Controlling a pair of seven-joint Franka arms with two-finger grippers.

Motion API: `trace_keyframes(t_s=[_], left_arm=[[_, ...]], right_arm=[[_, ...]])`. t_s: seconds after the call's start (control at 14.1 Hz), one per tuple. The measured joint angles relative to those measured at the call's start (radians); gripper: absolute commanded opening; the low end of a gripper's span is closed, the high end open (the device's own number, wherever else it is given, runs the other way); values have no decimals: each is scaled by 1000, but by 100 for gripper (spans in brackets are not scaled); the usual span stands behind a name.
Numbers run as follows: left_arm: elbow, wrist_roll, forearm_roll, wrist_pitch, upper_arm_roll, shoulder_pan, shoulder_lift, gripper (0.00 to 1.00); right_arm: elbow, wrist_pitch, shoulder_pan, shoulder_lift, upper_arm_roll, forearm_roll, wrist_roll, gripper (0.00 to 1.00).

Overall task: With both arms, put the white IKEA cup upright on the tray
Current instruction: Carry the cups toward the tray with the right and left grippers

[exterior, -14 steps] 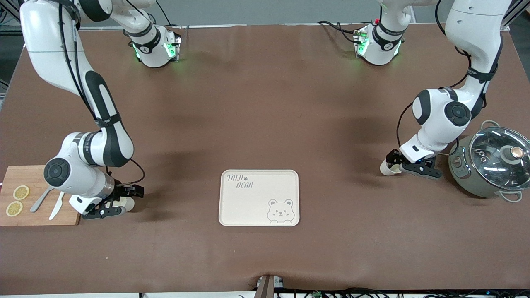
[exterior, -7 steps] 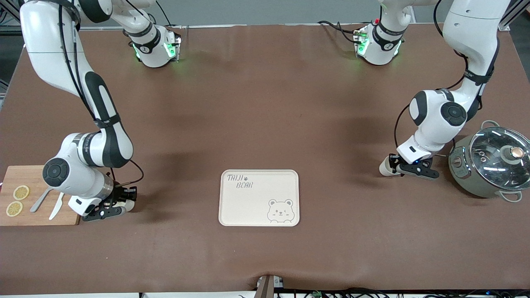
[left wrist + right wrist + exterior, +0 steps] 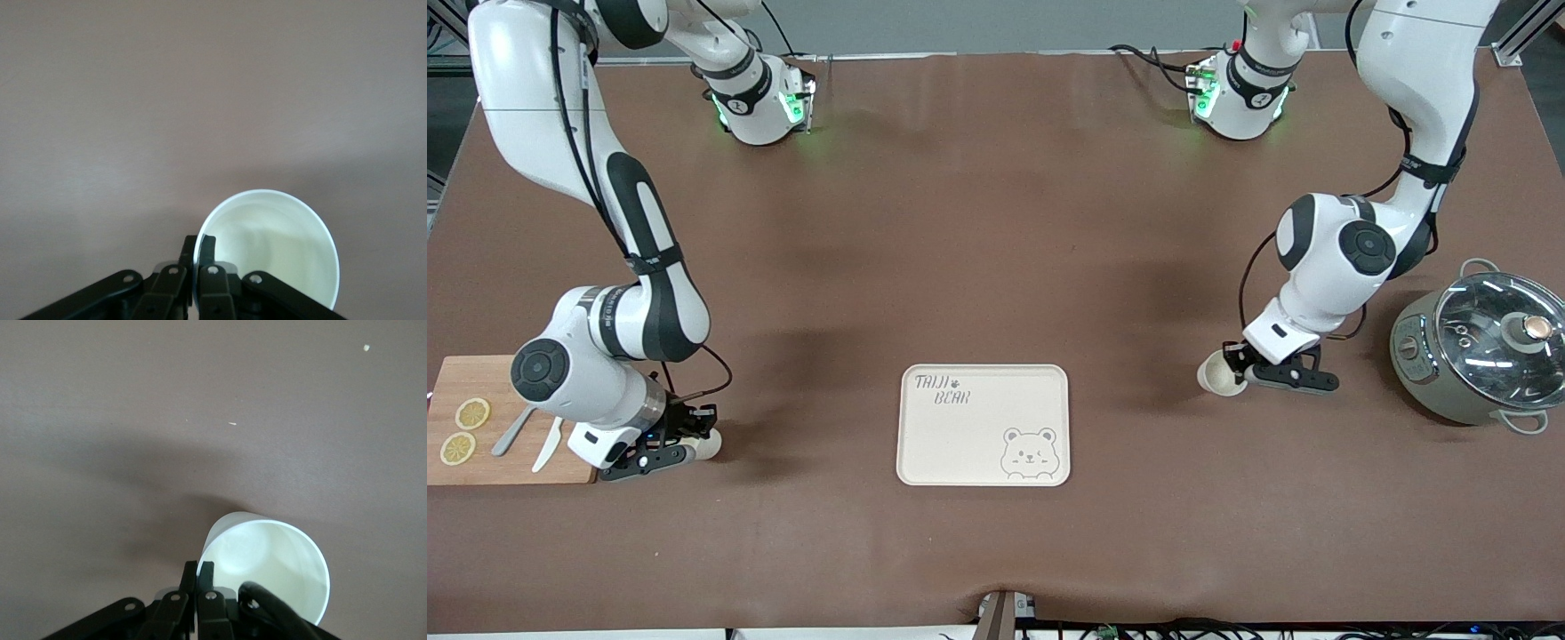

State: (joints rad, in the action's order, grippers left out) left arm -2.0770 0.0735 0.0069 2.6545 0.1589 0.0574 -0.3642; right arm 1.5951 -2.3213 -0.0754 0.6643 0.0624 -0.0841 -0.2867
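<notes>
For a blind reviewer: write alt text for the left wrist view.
The left tool is shut on the rim of a white round plastic cup, one finger inside the rim and the other outside. The cup's open mouth faces the camera over plain brown table covering.
</notes>
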Motion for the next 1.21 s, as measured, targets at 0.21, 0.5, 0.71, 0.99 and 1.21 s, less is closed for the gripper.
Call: trace_keyframes(t_s=[0.21, 0.5, 0.71, 0.99, 1.21], left_arm=[[101, 138, 0, -104, 1, 78, 0, 0], [234, 325, 5, -199, 1, 176, -33, 0], [330, 503, 73, -209, 0, 255, -99, 0], [510, 703, 139, -266, -10, 369, -232, 0], [631, 793, 169, -284, -61, 455, -329, 0]], right_arm=[[-15, 1, -7, -2, -32, -7, 5, 0], [-33, 3, -14, -21, -106, -13, 108, 0], [-34, 3, -18, -36, -182, -13, 211, 0], [-43, -2, -25, -38, -265, -13, 283, 0], [-66, -2, -62, -38, -296, -12, 378, 0]])
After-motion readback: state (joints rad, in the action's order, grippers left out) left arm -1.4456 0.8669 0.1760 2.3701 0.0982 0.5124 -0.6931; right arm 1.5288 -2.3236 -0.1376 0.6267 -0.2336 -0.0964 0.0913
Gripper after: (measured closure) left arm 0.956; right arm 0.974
